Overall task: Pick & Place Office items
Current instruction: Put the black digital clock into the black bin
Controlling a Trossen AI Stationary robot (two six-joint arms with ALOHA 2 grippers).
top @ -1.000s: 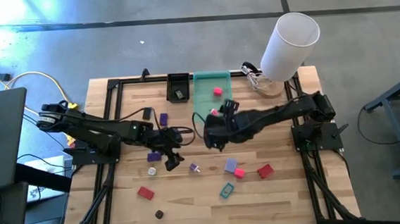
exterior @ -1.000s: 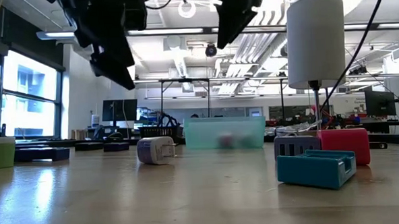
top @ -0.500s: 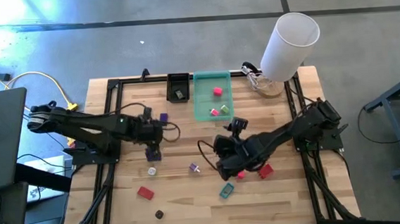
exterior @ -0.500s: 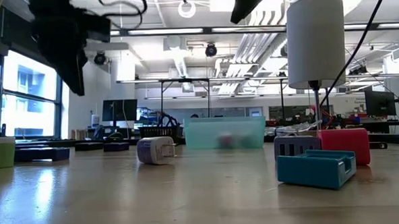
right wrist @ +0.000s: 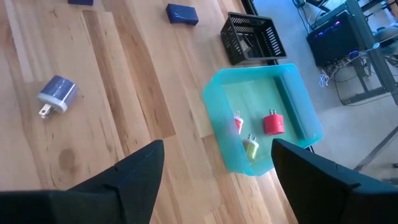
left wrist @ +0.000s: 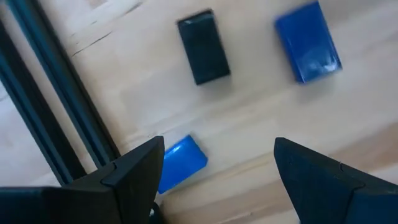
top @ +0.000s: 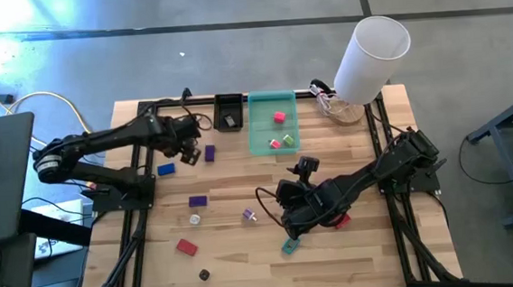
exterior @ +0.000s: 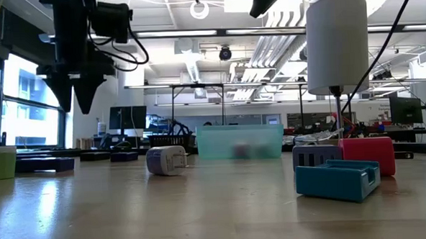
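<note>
Left gripper (top: 183,149) now beside black tray (top: 229,112)

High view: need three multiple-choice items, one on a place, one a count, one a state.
1. The black tray sits:
A. at the table's front edge
B. under the white cylinder
C. beside the green tray, at the back

2. Pieces in the green tray:
A. one
B. three
C. six

3. The left gripper is:
A. open, holding nothing
B. shut on a red block
C. shut on a purple block

1 C: the two trays stand side by side at the back.
2 B: the right wrist view shows three.
3 A: its fingers stand apart over bare wood.
</note>
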